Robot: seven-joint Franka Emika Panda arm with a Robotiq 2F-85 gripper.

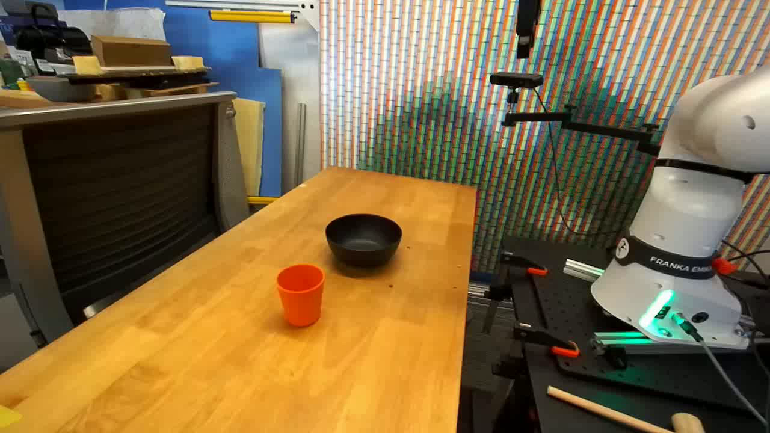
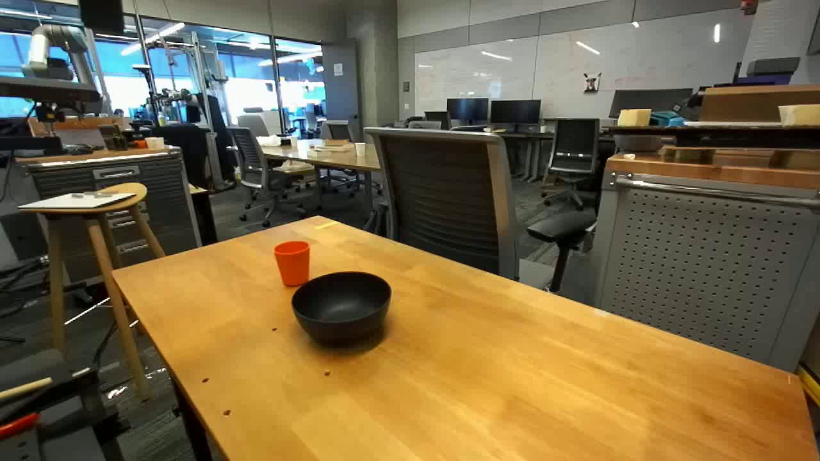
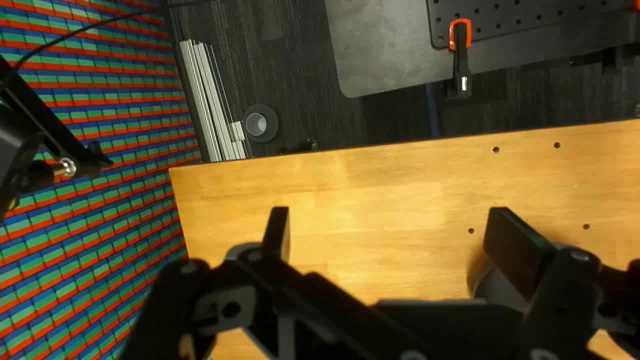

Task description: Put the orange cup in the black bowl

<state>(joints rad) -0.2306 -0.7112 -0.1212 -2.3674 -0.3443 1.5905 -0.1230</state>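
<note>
Your gripper (image 3: 392, 234) points down, spread wide — below it, the table (image 3: 360, 200), with orange cup (image 1: 301, 297) standing upright near black bowl (image 1: 363, 242).

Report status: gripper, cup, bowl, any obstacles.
Gripper open, nothing held. Orange cup upright on table, outside black bowl. No obstacle seen between the two.

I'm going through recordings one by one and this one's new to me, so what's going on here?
The robot arm is handling nothing at this moment: its jaws stand open above the table, with nothing between them. The cup stands upright on the table, beside the bowl but apart from it; it has yet to go into the bowl.
</note>
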